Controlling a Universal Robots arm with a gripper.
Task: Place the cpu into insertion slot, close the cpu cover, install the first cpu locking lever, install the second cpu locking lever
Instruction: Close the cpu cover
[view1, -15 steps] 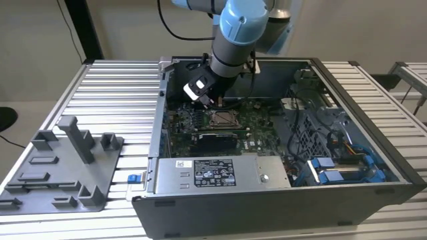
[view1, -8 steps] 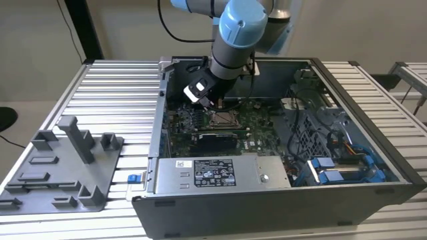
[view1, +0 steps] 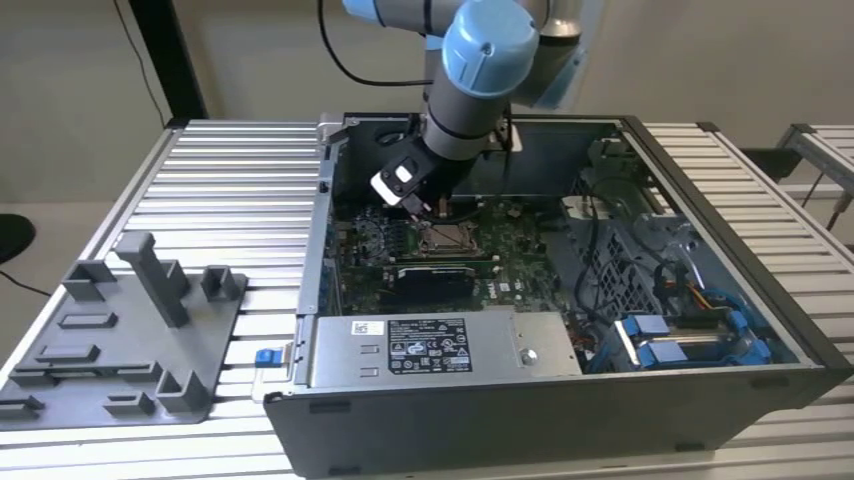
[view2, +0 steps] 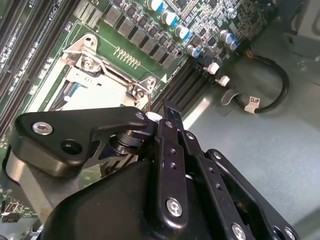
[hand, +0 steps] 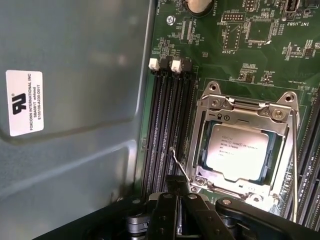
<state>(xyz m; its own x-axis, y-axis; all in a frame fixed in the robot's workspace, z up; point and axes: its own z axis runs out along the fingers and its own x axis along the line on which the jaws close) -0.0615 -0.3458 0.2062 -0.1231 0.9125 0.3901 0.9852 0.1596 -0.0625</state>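
Note:
The cpu (hand: 239, 150) lies silver face up in the insertion slot (hand: 212, 90). The cpu cover (hand: 245, 111) is down over it, framing the chip through its window. A thin wire locking lever (hand: 179, 162) stands up slanted at the slot's corner beside the memory slots. A second lever (hand: 293, 165) runs along the opposite side of the cover. My gripper (hand: 177, 181) is shut, its tips right at the slanted lever; I cannot tell whether it pinches the wire. The second wrist view has the gripper (view2: 167, 111) next to the cover (view2: 92, 77). In the exterior view the gripper (view1: 424, 210) hangs just over the slot (view1: 447, 236).
Black memory slots (hand: 167, 125) run beside the slot, and the grey case wall (hand: 75, 100) rises just past them. A black cable (view2: 270, 85) loops near the board's edge. A power supply (view1: 441, 345) fills the case front; a grey fixture tray (view1: 120, 340) sits outside.

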